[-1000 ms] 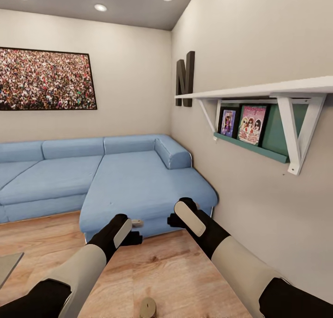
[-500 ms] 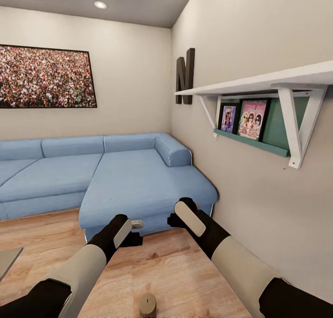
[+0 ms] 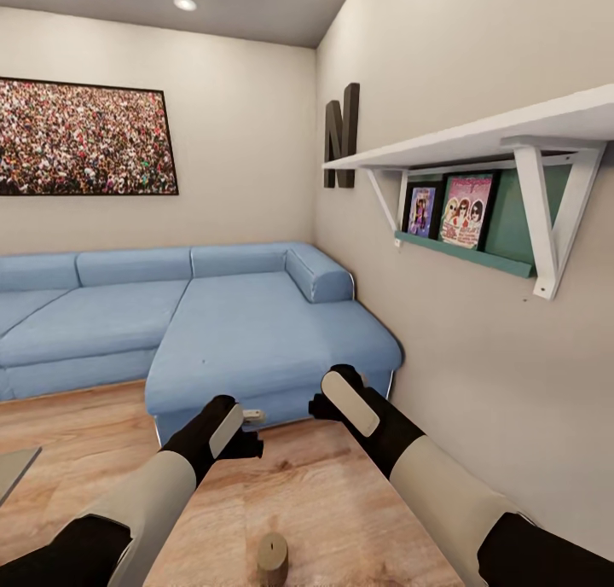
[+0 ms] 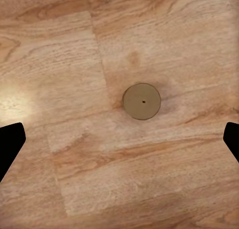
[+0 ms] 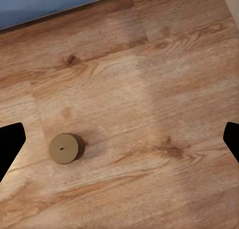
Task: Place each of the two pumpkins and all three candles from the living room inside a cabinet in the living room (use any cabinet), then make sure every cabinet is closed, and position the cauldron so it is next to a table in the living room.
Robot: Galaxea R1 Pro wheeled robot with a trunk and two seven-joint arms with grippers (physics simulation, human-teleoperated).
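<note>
One candle (image 3: 273,557), a stubby pale tan cylinder, stands upright on the light wood floor at the bottom middle of the head view. It lies nearer to me than both grippers and between the two forearms. My left gripper (image 3: 244,434) is open, and its wrist view looks straight down on the candle (image 4: 142,101) between the spread fingertips. My right gripper (image 3: 327,402) is open too, and the candle (image 5: 66,148) sits off to one side in its wrist view. Both grippers hang above the floor with nothing in them. The pumpkins, cabinet and cauldron are out of view.
A blue corner sofa (image 3: 256,331) stands ahead, its near end just beyond the grippers. On the right wall hang a white shelf (image 3: 477,139) with framed pictures and a dark letter N (image 3: 341,139). A crowd picture (image 3: 85,139) hangs on the far wall. A grey edge (image 3: 13,472) shows at the left.
The whole picture has shifted a little as the camera moved: the candle shows slightly higher and fuller at the bottom edge. Arms and grippers hold the same pose.
</note>
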